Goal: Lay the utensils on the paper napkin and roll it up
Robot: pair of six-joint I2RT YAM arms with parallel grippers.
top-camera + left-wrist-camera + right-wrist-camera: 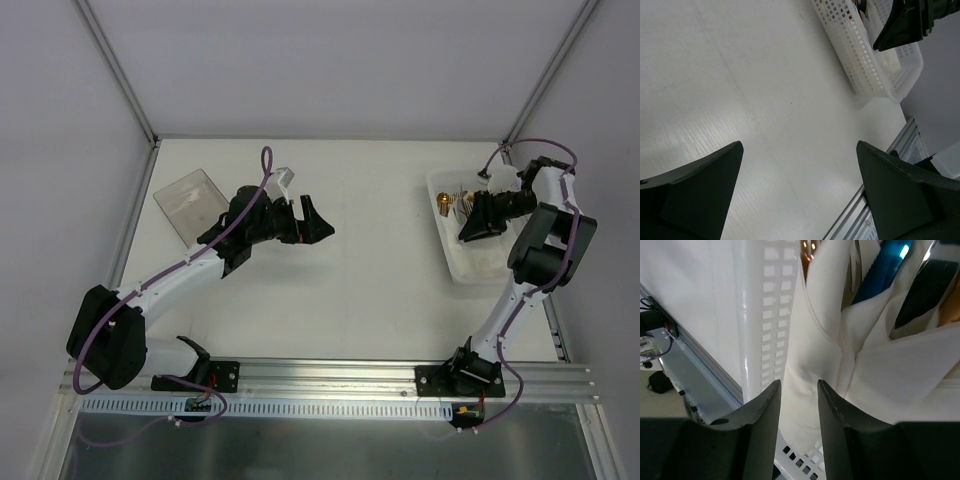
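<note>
At desk's [360, 290] back-right, napkin [880, 370] and utensils [443, 203] both sit in basket [450, 262]: nothing laid out yet, whole job left. R fingers [472, 228] narrowly apart just over napkin, no pinch seen; L fingers [312, 222] spread wide above desk. Napkin folded, crease running away from R fingers; utensils' axis unclear.

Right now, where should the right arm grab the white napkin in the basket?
Probably the paper napkin's folded ridge nearest the perforated basket's wall, coming from above: it stands upright there, so the jaws can straddle that ridge.
</note>
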